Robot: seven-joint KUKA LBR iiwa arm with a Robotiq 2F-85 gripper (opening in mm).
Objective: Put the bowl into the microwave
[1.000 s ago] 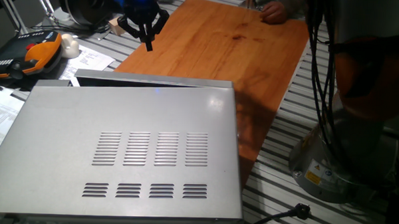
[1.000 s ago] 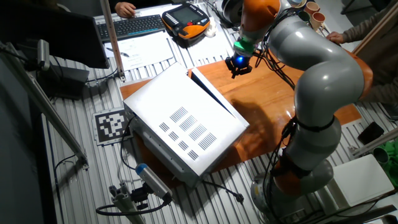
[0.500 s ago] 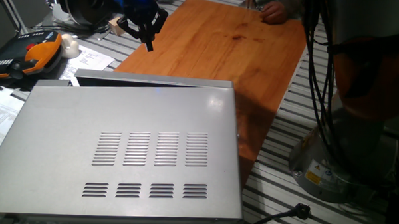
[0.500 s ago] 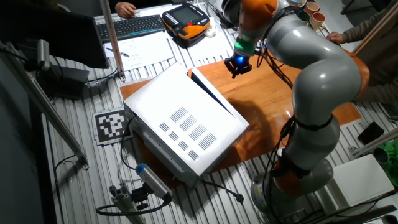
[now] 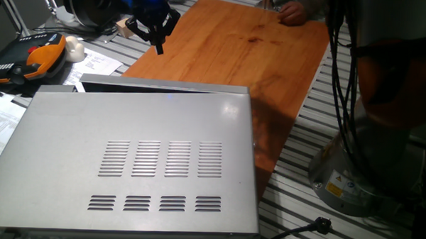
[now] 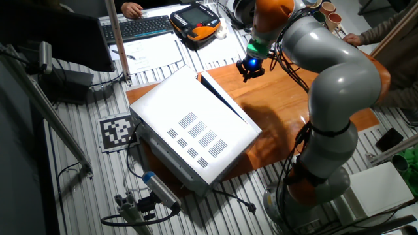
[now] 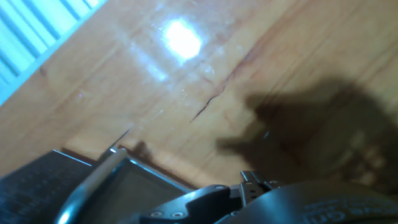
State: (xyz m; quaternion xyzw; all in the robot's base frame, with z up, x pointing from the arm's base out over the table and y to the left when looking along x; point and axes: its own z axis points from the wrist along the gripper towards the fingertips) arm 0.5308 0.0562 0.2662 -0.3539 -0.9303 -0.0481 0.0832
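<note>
fingers hang over the wooden worktop beyond the microwave, bowl not in sight

left of and nearer than the fingers (image 5: 157, 44) sits the microwave (image 5: 137, 163), a silver-grey box with two rows of vent slots on its flat top; in the other fixed view the microwave (image 6: 192, 130) shows its door (image 6: 225, 104) swung ajar on the side toward the fingers (image 6: 248, 73). the fingers point down above the bare orange-brown worktop (image 5: 251, 50), apart from it, with a blue light glowing just above them; whether they are released or clenched i cannot tell at this size. the hand view shows the glossy worktop (image 7: 205, 81), a dark shadow, and a corner of the door (image 7: 93, 180) at lower left. the bowl appears in none of the views. right of the fingers stands the grey robot base (image 5: 353, 174).
</note>
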